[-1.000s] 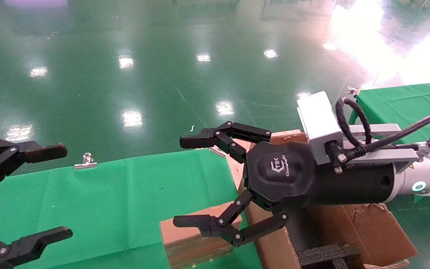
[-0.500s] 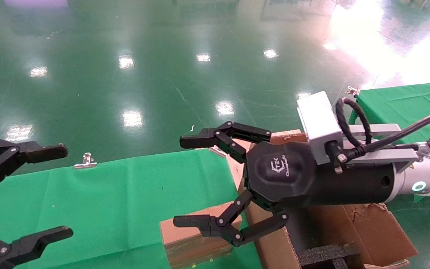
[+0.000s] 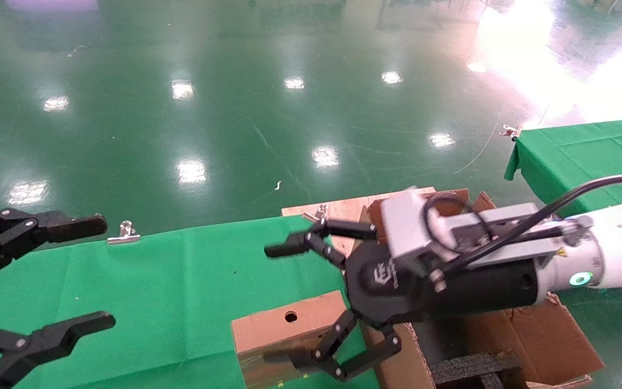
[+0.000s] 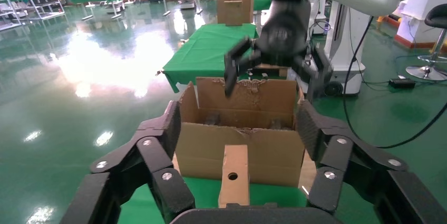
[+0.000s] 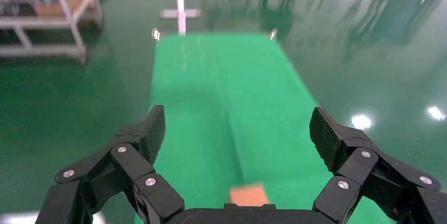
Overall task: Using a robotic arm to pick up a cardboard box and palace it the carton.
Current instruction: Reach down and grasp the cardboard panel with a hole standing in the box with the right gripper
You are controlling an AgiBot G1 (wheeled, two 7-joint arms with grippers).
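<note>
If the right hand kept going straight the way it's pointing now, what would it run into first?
Probably the cardboard box. The right hand, open, points leftward and down over the green table, and the box lies low between its fingers in the right wrist view. Depth is unclear; it might pass just above.

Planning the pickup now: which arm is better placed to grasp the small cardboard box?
The right. The right gripper hangs open directly over the cardboard box, beside the carton. The left gripper is open too, but far off across the green table.
</note>
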